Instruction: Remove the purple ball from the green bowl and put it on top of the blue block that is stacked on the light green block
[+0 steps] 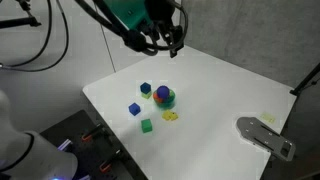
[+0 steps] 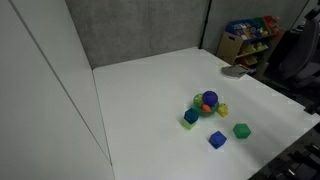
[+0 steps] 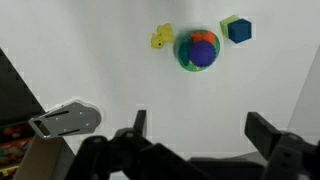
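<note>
The purple ball (image 1: pixel 162 93) sits in the green bowl (image 1: pixel 168 102) near the middle of the white table, with orange-red showing inside. Both also show in an exterior view, ball (image 2: pixel 209 98) and bowl (image 2: pixel 200 105), and in the wrist view, ball (image 3: pixel 203 47) and bowl (image 3: pixel 184 52). The blue block (image 3: pixel 239 30) sits on the light green block (image 3: pixel 226 22) beside the bowl, and the stack shows in both exterior views (image 1: pixel 146 89) (image 2: pixel 191 117). My gripper (image 1: pixel 165 42) hangs high above the table, open and empty; its fingers (image 3: pixel 200 128) frame bare table.
A yellow toy (image 3: pixel 161 39) lies beside the bowl, opposite the stack. A second blue cube (image 1: pixel 135 109) and a deeper green cube (image 1: pixel 146 125) lie nearer the table edge. A grey metal object (image 1: pixel 265 135) lies at a table corner. A shelf of packages (image 2: pixel 250 35) stands behind.
</note>
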